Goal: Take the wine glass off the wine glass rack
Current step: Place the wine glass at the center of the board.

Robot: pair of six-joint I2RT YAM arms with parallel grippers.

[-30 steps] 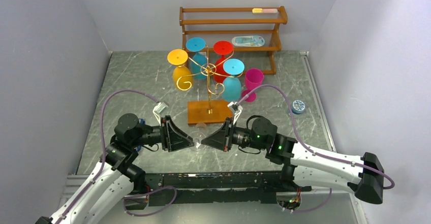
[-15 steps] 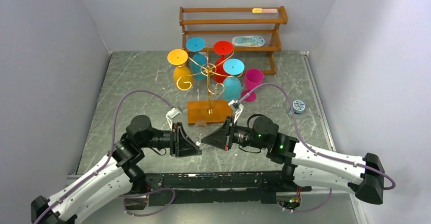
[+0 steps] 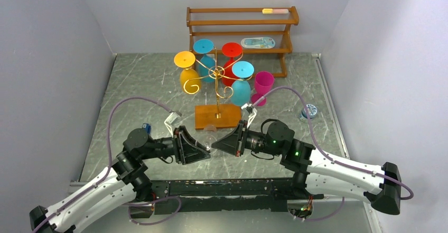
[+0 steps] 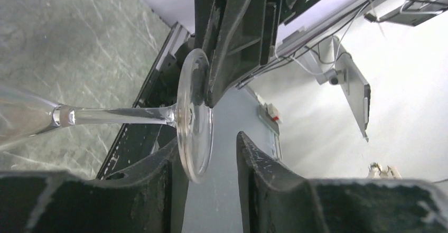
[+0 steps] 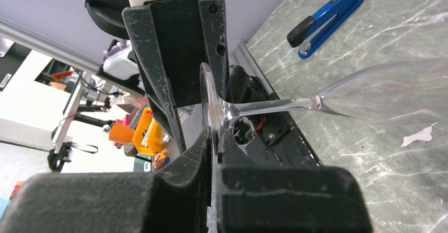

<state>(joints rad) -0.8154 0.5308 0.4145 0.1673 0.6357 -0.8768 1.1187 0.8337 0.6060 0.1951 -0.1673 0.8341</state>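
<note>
Left arm has swung inward and its wrist now sits closer to the right one. In the top view the left gripper (image 3: 206,150) and the right gripper (image 3: 213,147) meet tip to tip just in front of the wooden base of the wine glass rack (image 3: 217,93). The clear wine glass (image 3: 210,136) hangs between them, off the rack. Its foot is at the tips and its bowl hangs down toward the table, so the long axis runs roughly upright.

From the left wrist, the wine glass (image 4: 116,115) appears sideways with its stem leading off to the left. The left gripper (image 4: 206,140) stands spread, its fingers either side of the near rim of the foot and not clamped on it. The right gripper (image 4: 214,93) bites the opposite rim.

From the right wrist, the right gripper (image 5: 214,138) is pressed together on the edge of the foot, pinching the thin disc. The wine glass (image 5: 370,98) stretches rightward above the table (image 5: 401,180). The left gripper (image 5: 203,106) faces it across the foot. Both sit at the foot; only the right one carries it.
</note>
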